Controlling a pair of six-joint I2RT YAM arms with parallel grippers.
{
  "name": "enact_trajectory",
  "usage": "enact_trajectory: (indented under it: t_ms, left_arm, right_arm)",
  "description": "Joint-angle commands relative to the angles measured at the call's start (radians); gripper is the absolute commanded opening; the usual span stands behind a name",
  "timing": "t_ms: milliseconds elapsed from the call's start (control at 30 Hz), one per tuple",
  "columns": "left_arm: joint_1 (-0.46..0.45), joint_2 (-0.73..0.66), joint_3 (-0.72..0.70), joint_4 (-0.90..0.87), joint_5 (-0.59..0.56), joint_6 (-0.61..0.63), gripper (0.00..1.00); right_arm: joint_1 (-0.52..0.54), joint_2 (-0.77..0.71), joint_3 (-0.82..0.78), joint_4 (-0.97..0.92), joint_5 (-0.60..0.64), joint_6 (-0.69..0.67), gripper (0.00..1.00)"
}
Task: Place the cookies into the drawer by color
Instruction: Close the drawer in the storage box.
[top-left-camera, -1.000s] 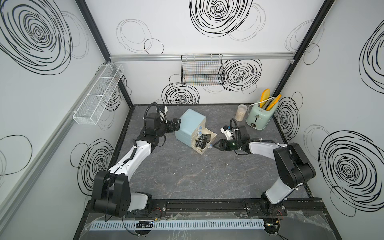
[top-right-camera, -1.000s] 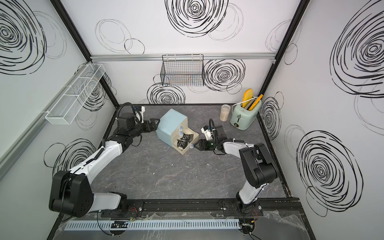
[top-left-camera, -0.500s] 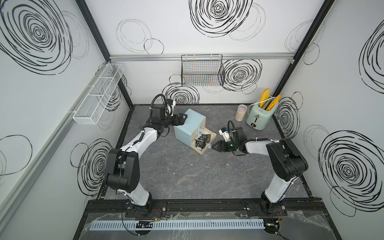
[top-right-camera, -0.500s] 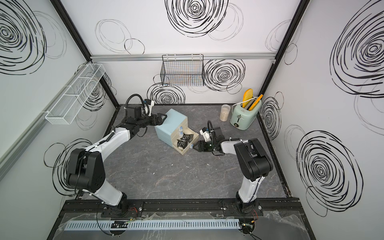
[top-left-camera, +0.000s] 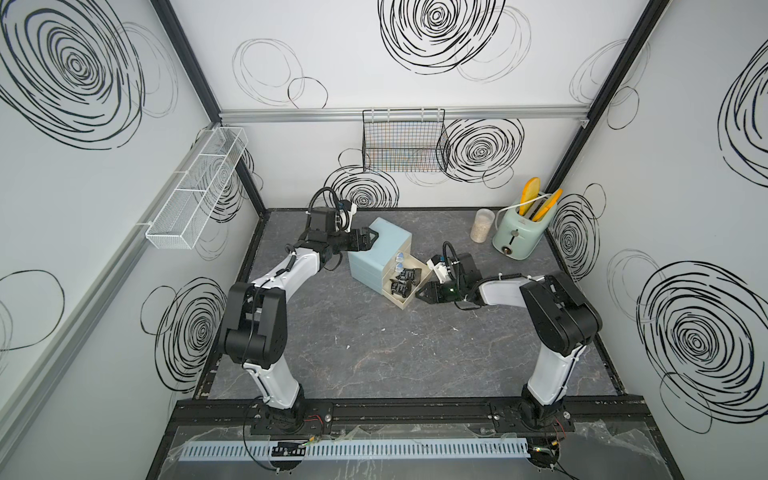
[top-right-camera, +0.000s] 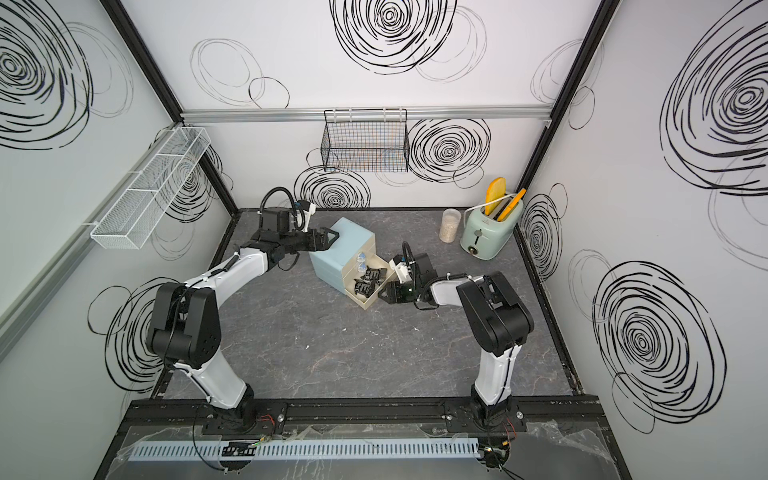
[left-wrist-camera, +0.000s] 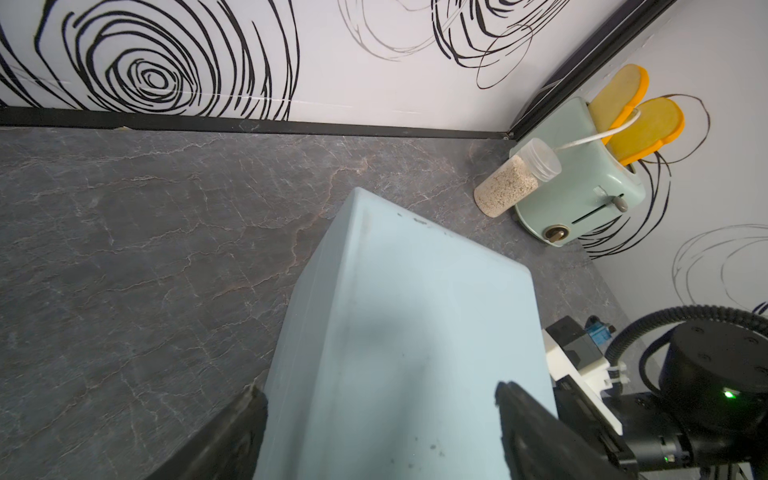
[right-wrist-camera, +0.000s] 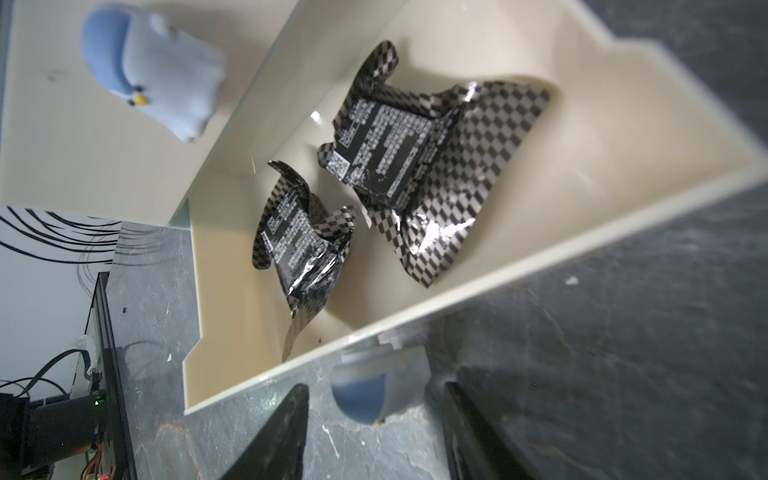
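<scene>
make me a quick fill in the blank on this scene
1. The open drawer holds ___ black checkered cookies.
2. The right gripper has its fingers on either side of the drawer's round ___.
3. The left gripper sits at the pale-blue ___, on the side away from the open drawer.
4. The jar stands beside the mint-green ___.
Missing words: two; knob; cabinet; toaster.

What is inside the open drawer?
A flat black checkered cookie packet and a crumpled one beside it. No other colors show. The open drawer has its back end hidden under the blue cabinet, and the shut drawer above cannot be seen into.
</scene>
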Motion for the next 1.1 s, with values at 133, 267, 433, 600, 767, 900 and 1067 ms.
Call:
enact_trajectory:
  t_ms: [133,267,433,600,767,900,1067]
  left_arm:
    - [0.003,0.029,0.032,0.003,0.055,0.022,0.88]
    - [0.002,0.032,0.033,-0.012,0.049,0.02,0.86]
    - [0.001,0.028,0.027,-0.022,0.052,0.019,0.83]
    - [-0.001,0.021,0.013,-0.022,0.05,0.014,0.83]
    - [-0.007,0.015,0.007,-0.018,0.058,0.003,0.83]
    - [-0.01,0.004,-0.004,-0.013,0.046,-0.008,0.83]
    - [-0.009,-0.008,-0.014,-0.01,0.042,-0.017,0.83]
  right_arm:
    - [0.011,0.068,0.062,-0.01,0.034,-0.041,0.46]
    - [0.01,0.082,0.095,-0.019,0.035,-0.057,0.45]
    - [0.02,0.099,0.137,-0.036,0.028,-0.07,0.45]
    - [0.031,0.115,0.177,-0.04,0.007,-0.069,0.46]
    - [0.052,0.141,0.223,-0.05,0.003,-0.068,0.45]
    - [0.059,0.16,0.254,-0.053,0.003,-0.065,0.45]
    - [0.063,0.171,0.282,-0.046,0.006,-0.061,0.43]
